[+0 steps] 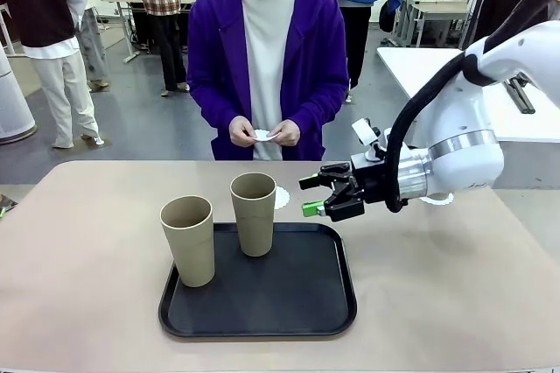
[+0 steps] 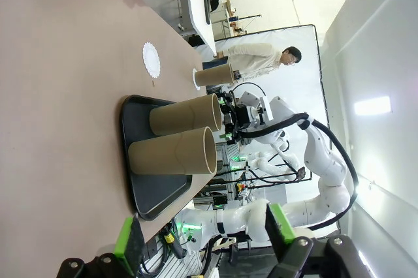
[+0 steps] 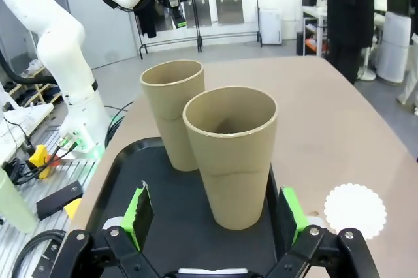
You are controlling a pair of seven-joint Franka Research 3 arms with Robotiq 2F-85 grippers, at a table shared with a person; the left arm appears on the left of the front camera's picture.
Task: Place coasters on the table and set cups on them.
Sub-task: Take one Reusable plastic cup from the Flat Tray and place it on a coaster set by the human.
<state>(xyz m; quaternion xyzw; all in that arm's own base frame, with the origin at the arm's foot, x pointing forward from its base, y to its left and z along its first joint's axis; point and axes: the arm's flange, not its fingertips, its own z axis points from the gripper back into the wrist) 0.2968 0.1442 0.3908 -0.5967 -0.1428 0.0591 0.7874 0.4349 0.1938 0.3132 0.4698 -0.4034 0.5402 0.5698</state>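
1. right gripper [image 1: 308, 196]: jaws spread wide, nothing in them. It comes in sideways from the right with its tips near the back cup [image 1: 254, 213], and a gap shows between them. In its wrist view that cup lines up between the green pads.
2. left gripper [image 2: 204, 233]: also open and empty, well apart from the black tray [image 1: 306, 303]. The bottom edge of its wrist view cuts off the fingers.
3. The back cup and the front-left cup [image 1: 188, 240] stand upright on the tray, close together. They don't touch.
4. The third cup [image 2: 212, 76] stands on a coaster [image 2: 194, 77] on the table [image 1: 87, 242], beyond the tray. From the front the right arm hides the cup, and just a scalloped white sliver pokes out under the wrist.
5. A bare doily [image 1: 281, 196] lies flat on the table just behind the tray, half covered by the back cup from the front.
6. The person's hands [image 1: 262, 134] pinch a small white piece [image 1: 262, 135] at the far side. It's too small to make out a lacy edge.
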